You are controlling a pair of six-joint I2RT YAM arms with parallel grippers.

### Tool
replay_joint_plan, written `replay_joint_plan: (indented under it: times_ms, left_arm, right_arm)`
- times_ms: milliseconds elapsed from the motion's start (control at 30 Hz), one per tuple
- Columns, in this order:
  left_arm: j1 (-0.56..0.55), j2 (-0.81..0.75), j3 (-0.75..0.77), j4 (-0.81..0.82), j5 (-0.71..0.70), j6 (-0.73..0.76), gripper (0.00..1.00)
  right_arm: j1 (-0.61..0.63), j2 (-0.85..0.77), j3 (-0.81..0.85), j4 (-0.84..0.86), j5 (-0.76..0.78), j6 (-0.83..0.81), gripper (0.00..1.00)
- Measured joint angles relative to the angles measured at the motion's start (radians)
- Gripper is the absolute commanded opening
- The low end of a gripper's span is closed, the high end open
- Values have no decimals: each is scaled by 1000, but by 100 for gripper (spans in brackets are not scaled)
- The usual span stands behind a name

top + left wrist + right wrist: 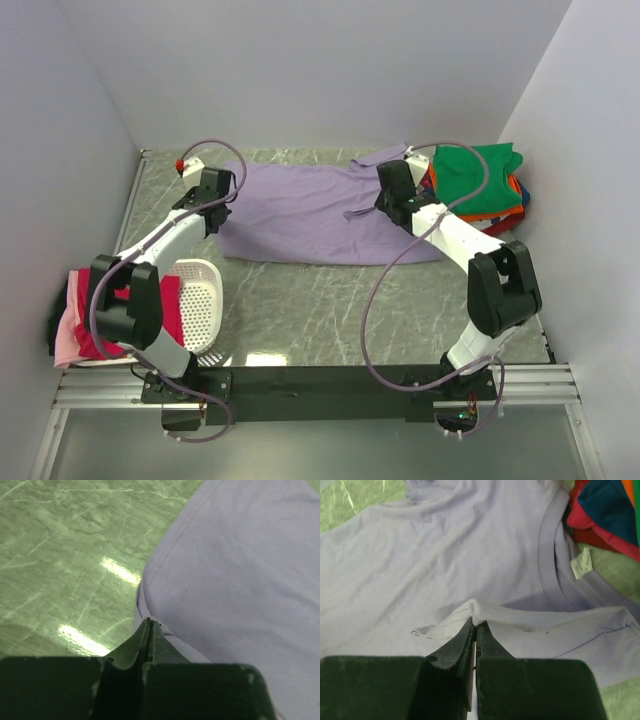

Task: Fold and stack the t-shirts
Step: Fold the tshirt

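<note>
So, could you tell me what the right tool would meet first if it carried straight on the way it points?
The lavender t-shirt: the right tool is shut on a raised fold of it, and the shirt's body probably lies next.

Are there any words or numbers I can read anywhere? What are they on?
Nothing here can be read.
The small white neck tag inside the collar of the lavender-purple cloth t-shirt: too blurred to read.
Nothing else shows writing.

the lavender t-shirt (pixel 300 212) is soft matt cloth; the tabletop (pixel 330 300) glossy, marbled green; the basket (pixel 203 300) white perforated plastic.
</note>
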Motion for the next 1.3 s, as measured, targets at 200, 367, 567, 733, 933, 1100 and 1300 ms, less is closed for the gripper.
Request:
replay_joint_plan:
  times_ms: [200,367,567,733,933,1100,1300]
  left_arm:
    - [19,27,2,-8,-3,14,0]
    - [21,29,2,-6,-7,15,1]
    - [24,29,2,-5,-16,17,1]
    - [33,38,3,-2,-21,24,1]
    - [40,76,19,-2,-28,31,0]
    - [43,85,37,-2,-29,33,0]
    - [45,116,64,1,-29,42,1]
  right_arm:
    - [-11,60,55,10,-16,-21,0]
    - [-21,73,70,16,-21,-26,0]
    - [-38,73,70,29,-23,-29,0]
    - [-55,77,79,29,-25,-39,0]
    - [-59,103,110,33,-26,-47,0]
    - [-64,116,116,34,-26,-48,0]
    - [-66,134,117,35,-26,-48,0]
